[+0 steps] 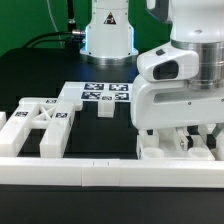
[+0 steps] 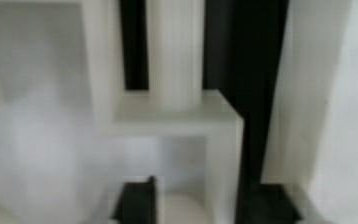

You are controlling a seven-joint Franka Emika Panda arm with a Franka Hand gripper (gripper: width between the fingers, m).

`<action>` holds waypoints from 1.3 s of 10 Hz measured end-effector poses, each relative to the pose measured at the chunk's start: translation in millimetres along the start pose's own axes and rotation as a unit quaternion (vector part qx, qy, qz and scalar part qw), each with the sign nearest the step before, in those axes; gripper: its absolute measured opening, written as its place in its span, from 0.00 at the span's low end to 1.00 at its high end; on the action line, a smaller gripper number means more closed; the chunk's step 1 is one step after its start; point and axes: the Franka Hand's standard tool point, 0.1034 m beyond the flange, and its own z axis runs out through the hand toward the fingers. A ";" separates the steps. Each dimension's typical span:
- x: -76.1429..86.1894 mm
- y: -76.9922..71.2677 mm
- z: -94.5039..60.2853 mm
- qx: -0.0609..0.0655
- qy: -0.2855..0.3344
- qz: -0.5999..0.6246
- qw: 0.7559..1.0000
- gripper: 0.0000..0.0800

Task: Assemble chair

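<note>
My gripper (image 1: 178, 138) is low over the front right of the table, among chunky white chair pieces (image 1: 152, 148) that lie against the front rail. In the blurred wrist view my gripper (image 2: 206, 202) has its two dark fingers (image 2: 140, 200) on either side of a white chair piece (image 2: 179, 110), opening to let it go. A narrower white post (image 2: 176, 45) runs on from that piece. The X-braced panel (image 1: 40, 125) lies flat at the exterior view's left, apart from the gripper. A small white tagged block (image 1: 103, 111) sits mid-table.
The marker board (image 1: 106, 92) lies behind the middle of the black table. A long low white border rail (image 1: 100, 172) runs along the front edge. The arm's base (image 1: 108, 35) stands at the back, and the arm's bulky white wrist (image 1: 185, 75) hides the parts beneath it.
</note>
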 end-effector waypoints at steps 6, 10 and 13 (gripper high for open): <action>-9.5 24.2 -54.6 -0.007 0.016 -0.055 0.998 0.80; -15.1 28.0 -53.8 -0.008 0.014 -0.056 0.998 0.81; -46.0 52.8 -45.8 -0.004 0.000 -0.020 1.000 0.81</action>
